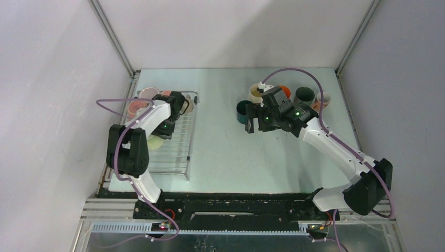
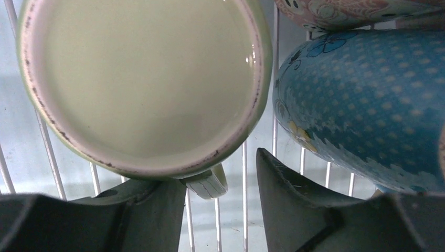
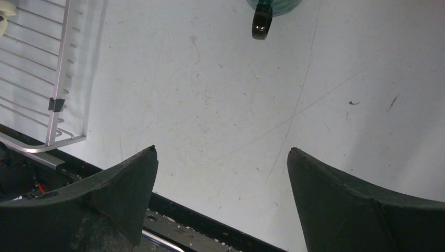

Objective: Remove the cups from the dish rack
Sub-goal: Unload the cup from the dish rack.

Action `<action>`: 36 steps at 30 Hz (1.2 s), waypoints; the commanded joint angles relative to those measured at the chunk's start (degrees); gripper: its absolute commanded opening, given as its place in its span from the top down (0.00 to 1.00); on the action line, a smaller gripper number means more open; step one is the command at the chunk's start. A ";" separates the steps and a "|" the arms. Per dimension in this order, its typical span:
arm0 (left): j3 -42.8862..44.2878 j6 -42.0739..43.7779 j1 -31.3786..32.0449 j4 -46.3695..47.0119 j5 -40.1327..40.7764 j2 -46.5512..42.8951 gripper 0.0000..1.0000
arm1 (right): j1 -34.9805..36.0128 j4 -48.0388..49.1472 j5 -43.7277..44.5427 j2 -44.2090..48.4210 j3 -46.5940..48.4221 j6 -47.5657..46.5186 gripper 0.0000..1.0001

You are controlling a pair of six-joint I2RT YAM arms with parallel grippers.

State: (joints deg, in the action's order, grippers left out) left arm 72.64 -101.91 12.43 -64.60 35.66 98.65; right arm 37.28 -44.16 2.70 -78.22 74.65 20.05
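Dish rack [image 1: 176, 152] on left half of table [image 1: 225, 157]; cups [image 1: 148, 93] crowd rack's far end, left gripper [image 2: 220, 173] over them, one cup's handle [image 2: 207, 182] between its jaws. Far right on table, other cups [image 1: 304, 95] grouped, well apart from rack, right gripper [image 1: 253, 119] beside nearest

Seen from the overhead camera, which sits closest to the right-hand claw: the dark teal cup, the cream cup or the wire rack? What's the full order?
1. The dark teal cup, just beyond the right gripper.
2. The cream cup, farther back, behind the teal one.
3. The dish rack, well off on the table's left side.
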 commanded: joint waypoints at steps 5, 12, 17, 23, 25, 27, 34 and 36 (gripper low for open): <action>-3.11 1.63 -1.30 2.46 -0.02 0.36 0.46 | 0.64 1.91 0.62 -0.81 -0.62 0.38 0.00; -4.08 3.28 -1.44 3.01 0.15 0.76 0.66 | 0.59 1.73 0.76 -0.84 -0.56 0.51 0.00; -4.97 3.71 -1.44 2.28 0.95 -1.17 0.99 | 0.59 2.02 1.04 -0.59 -0.59 0.29 0.00; -6.78 5.44 -1.05 1.83 2.20 -5.22 1.00 | 0.52 2.56 0.98 -0.42 -0.60 0.34 0.00; -6.81 7.01 -0.25 1.44 3.11 -6.78 1.00 | 0.56 2.66 0.93 -0.29 -0.56 0.40 0.00; -6.58 8.93 0.59 0.70 4.23 -7.94 1.00 | 0.41 2.85 0.94 -0.11 -0.58 0.50 0.00; -6.81 16.65 4.10 0.13 7.49 -13.24 1.00 | -0.30 4.46 -0.48 -0.01 -0.60 1.28 0.00; -7.52 19.08 5.02 0.88 7.57 -15.22 1.00 | -0.64 4.96 -1.53 0.04 -0.64 1.69 0.00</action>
State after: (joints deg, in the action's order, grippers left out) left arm 66.41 -89.30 15.84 -63.07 38.15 88.88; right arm 37.10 -42.22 2.37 -79.24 74.15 20.14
